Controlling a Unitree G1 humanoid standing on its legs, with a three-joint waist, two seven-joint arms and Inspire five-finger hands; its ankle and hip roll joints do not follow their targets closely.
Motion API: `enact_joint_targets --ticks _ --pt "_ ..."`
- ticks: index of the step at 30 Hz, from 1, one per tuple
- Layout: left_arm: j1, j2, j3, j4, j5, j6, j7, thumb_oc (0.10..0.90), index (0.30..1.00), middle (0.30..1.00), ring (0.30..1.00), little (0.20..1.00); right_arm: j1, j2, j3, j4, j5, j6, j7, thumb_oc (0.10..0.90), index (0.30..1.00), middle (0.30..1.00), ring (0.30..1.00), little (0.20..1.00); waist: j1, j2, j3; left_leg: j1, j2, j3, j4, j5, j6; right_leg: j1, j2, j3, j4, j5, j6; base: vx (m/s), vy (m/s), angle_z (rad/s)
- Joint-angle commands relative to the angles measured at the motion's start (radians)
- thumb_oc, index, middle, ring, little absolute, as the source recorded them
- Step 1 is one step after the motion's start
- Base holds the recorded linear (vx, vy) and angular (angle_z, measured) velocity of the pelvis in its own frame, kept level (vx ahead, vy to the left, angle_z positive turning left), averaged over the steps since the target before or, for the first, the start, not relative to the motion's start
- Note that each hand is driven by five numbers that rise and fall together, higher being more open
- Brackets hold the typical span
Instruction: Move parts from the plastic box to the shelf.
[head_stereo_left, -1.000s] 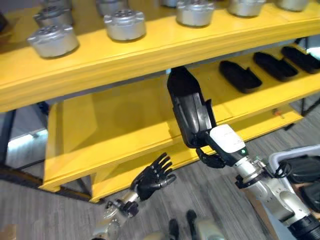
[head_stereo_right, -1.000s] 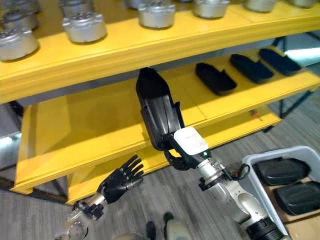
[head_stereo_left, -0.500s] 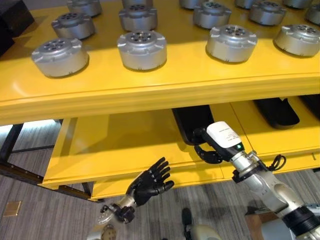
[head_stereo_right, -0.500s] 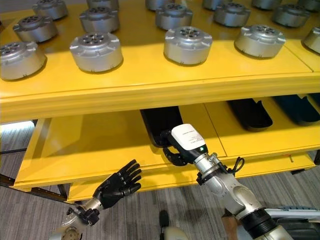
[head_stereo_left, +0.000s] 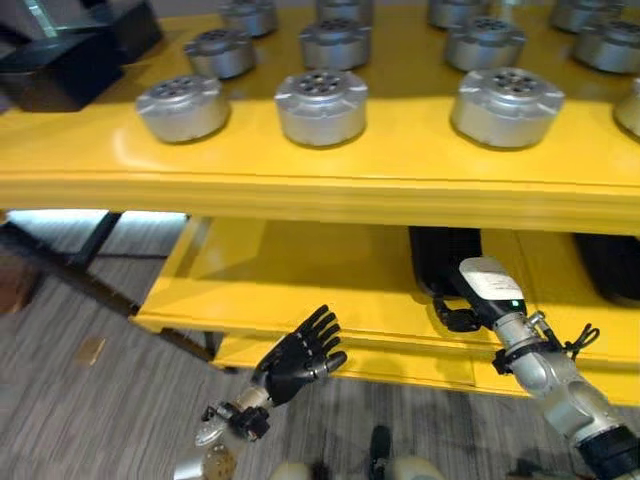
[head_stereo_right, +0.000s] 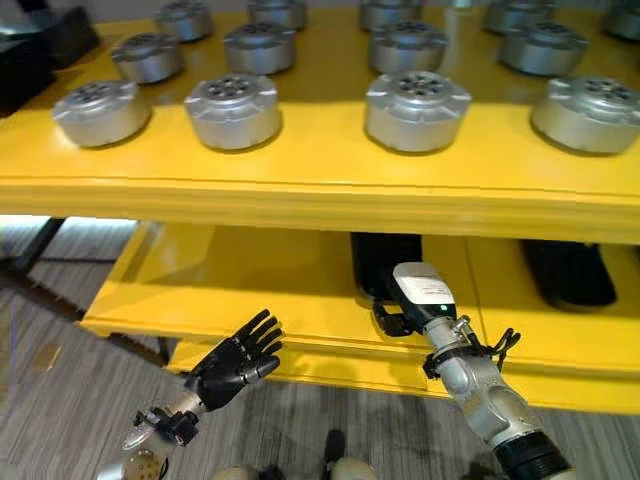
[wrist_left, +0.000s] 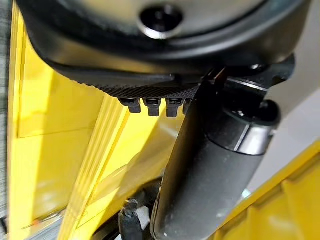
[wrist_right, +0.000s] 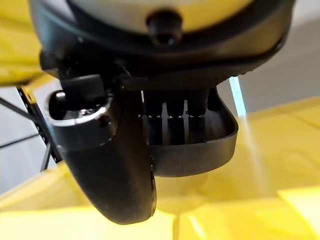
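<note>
Black plastic part (head_stereo_right: 386, 262) is held just above the yellow shelf (head_stereo_right: 250, 285), the right hand (head_stereo_right: 405, 303) apparently still pinching its near end. The left hand (head_stereo_left: 298, 358) hovers with fingers spread below the shelf edge.

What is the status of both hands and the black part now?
Right hand shut on black plastic part, part held over lower yellow shelf. Left hand open, idle below shelf edge. Nothing blocking.

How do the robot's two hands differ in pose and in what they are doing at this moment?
The right hand reaches onto the lower shelf, fingers curled on the black part; the left hand hangs in front of that shelf, below its edge. The left hand's fingers are spread and hold nothing. Both hands are dark, on silver-grey arms.
</note>
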Motion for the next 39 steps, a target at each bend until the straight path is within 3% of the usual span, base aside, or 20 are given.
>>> enact_joint_targets --ticks 1,6,11,15,22,23,24,25,30,39 --pt "-0.005 0.035 0.021 -0.116 -0.046 -0.064 -0.042 0.9 1.0 1.0 1.0 1.0 -0.066 -0.029 -0.087 -0.117 0.02 -0.025 -0.067 0.4 0.3 0.3 0.3 0.3 -0.017 -0.03 -0.065 0.055 -0.035 -0.016 -0.106 0.085 0.048 0.08 -0.051 0.057 0.062 -0.106 0.102 0.02 0.044 -0.09" --pt "0.002 0.044 0.045 -0.136 -0.043 -0.057 -0.063 0.9 1.0 1.0 1.0 1.0 -0.04 -0.026 -0.107 -0.079 0.03 -0.002 -0.063 0.4 0.3 0.3 0.3 0.3 -0.017 -0.025 -0.076 0.101 -0.053 -0.034 -0.186 0.084 0.045 0.087 -0.044 0.063 0.033 -0.097 0.109 0.03 0.053 -0.1" --pt "-0.002 0.054 0.073 -0.173 -0.058 -0.096 -0.049 0.9 1.0 1.0 1.0 1.0 -0.052 -0.017 -0.108 -0.019 0.017 0.034 -0.031 0.4 0.3 0.3 0.3 0.3 -0.008 -0.027 -0.079 0.122 -0.066 -0.04 -0.215 0.081 0.049 0.087 -0.041 0.064 0.019 -0.091 0.116 0.01 0.015 -0.02" --pt "-0.031 0.078 0.1 -0.228 -0.036 -0.161 -0.024 0.9 1.0 1.0 1.0 1.0 -0.084 -0.02 -0.092 0.071 0.009 0.126 0.003 0.4 0.3 0.3 0.3 0.3 0.004 -0.037 -0.082 0.131 -0.068 -0.041 -0.227 0.079 0.05 0.088 -0.037 0.061 0.009 -0.086 0.121 0.01 -0.008 0.12" --pt "-0.07 0.118 0.139 -0.377 -0.04 -0.193 -0.017 0.9 1.0 1.0 1.0 1.0 -0.096 -0.035 -0.093 0.206 0.022 0.204 0.055 0.4 0.3 0.3 0.3 0.3 0.018 -0.044 -0.083 0.144 -0.07 -0.045 -0.241 0.077 0.05 0.099 -0.031 0.061 -0.004 -0.082 0.122 0.02 -0.009 0.11" --pt "-0.072 0.122 0.15 -0.4 -0.028 -0.247 0.031 0.9 1.0 1.0 1.0 1.0 -0.096 -0.036 -0.093 0.229 0.027 0.199 0.056 0.4 0.3 0.3 0.3 0.3 0.02 -0.045 -0.084 0.145 -0.07 -0.046 -0.242 0.078 0.05 0.1 -0.03 0.062 -0.004 -0.082 0.123 0.0 0.0 0.0" --pt "-0.072 0.122 0.149 -0.402 -0.027 -0.247 0.033 0.9 1.0 1.0 1.0 1.0 -0.097 -0.036 -0.092 0.23 0.027 0.198 0.056 0.4 0.3 0.3 0.3 0.3 0.02 -0.045 -0.083 0.146 -0.07 -0.046 -0.242 0.078 0.05 0.101 -0.03 0.062 -0.004 -0.082 0.123 0.02 -0.024 -0.05" --pt "-0.087 0.131 0.169 -0.419 0.042 -0.317 0.129 0.9 1.0 1.0 1.0 1.0 -0.1 -0.034 -0.089 0.263 0.032 0.207 0.06 0.4 0.3 0.3 0.3 0.3 0.023 -0.049 -0.083 0.154 -0.072 -0.049 -0.245 0.073 0.05 0.108 -0.031 0.06 -0.006 -0.084 0.125 0.02 -0.039 -0.05" --pt "-0.125 0.169 0.213 -0.474 0.339 -0.361 0.299 0.9 1.0 1.0 1.0 1.0 -0.124 -0.041 -0.082 0.367 0.041 0.242 0.071 0.4 0.3 0.3 0.3 0.3 0.037 -0.06 -0.088 0.151 -0.072 -0.051 -0.248 0.072 0.047 0.107 -0.032 0.053 -0.014 -0.08 0.128 0.0 -0.042 0.01" --pt "-0.166 0.206 0.222 -0.488 0.368 -0.353 0.389 0.9 1.0 1.0 1.0 1.0 -0.158 -0.059 -0.051 0.484 0.031 0.228 0.098 0.4 0.3 0.3 0.3 0.3 0.04 -0.064 -0.093 0.154 -0.069 -0.048 -0.252 0.07 0.04 0.107 -0.033 0.046 -0.023 -0.077 0.132 -0.02 -0.011 0.0"
